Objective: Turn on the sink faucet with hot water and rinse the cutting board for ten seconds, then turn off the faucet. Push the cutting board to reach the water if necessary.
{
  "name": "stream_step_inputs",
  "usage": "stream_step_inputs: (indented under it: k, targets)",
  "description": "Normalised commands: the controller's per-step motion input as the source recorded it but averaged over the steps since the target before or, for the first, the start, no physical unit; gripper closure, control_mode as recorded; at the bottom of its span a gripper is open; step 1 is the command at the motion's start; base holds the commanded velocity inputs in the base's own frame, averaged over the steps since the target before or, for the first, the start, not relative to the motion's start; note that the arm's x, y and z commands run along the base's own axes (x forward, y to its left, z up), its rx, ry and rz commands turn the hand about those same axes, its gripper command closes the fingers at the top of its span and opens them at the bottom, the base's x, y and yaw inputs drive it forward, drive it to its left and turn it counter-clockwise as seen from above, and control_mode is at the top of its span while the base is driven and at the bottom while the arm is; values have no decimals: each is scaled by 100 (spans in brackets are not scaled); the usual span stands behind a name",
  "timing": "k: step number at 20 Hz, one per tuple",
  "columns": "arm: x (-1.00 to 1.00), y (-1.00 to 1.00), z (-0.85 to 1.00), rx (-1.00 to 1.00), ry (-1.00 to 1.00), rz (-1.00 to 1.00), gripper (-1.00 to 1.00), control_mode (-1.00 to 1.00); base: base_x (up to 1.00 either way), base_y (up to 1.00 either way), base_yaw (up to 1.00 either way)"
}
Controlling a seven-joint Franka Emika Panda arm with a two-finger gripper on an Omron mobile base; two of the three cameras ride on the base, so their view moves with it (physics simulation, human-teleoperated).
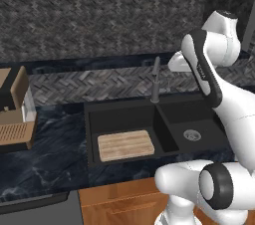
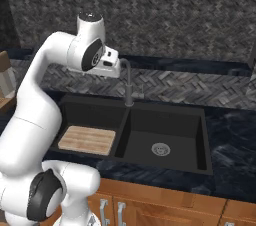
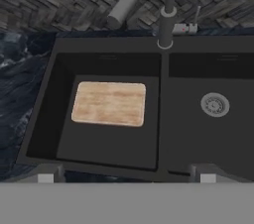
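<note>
1. Closest to us is the warm brown wooden cabinet front (image 2: 150, 205) under the counter, and just above it the dark marbled stone counter (image 1: 45, 154).

2. Next comes the large matte black double-basin sink (image 3: 163, 114). The light tan rectangular wooden cutting board (image 3: 109, 103) lies flat on the floor of the left basin, apart from the central divider. The round silver drain (image 3: 215, 104) sits in the right basin.

3. At the back rim, above the divider, stands the slim dark grey metal sink faucet (image 1: 156, 80). No blue stream shows anywhere, so we judge the water is not on yet.

4. So we're right at the start: opening the tap to hot, the ten-second rinse and shutting off all remain. The board may need a push, since the spout's reach over it is unclear.

5. The white arm's two-finger gripper (image 2: 116, 68) hovers high, just beside the faucet top in the right base view. Its fingers are spread wide.

6. Views differ: the hand view alone looks straight down on both basins and most clearly shows a small pale lever (image 3: 185, 28) at the faucet base. The left base view shows more of the brown-and-tan appliance with slatted tray (image 1: 15, 114), on the counter well to the left.

7. Farthest back is the grey herringbone tiled wall (image 2: 190, 15).
</note>
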Motion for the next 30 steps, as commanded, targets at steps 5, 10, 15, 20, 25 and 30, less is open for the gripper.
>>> stream_step_inputs:
  k: [5, 10, 15, 20, 25, 30]
  targets:
    - [0, -29, 15, 9, -3, 0, -100, -100, 0, 0, 0]
    - [2, -29, 12, 9, -1, 0, -100, -100, 0, 0, 0]
    - [0, -57, 0, 7, -6, 0, -100, -100, 0, 0, 0]
    - [0, -48, 0, 5, -6, 0, -100, -100, 0, 0, 0]
    - [1, -30, 0, 2, -4, 0, -100, -100, 0, 0, 0]
    - [0, -40, -21, 1, -9, 4, -100, -100, 0, 0, 0]
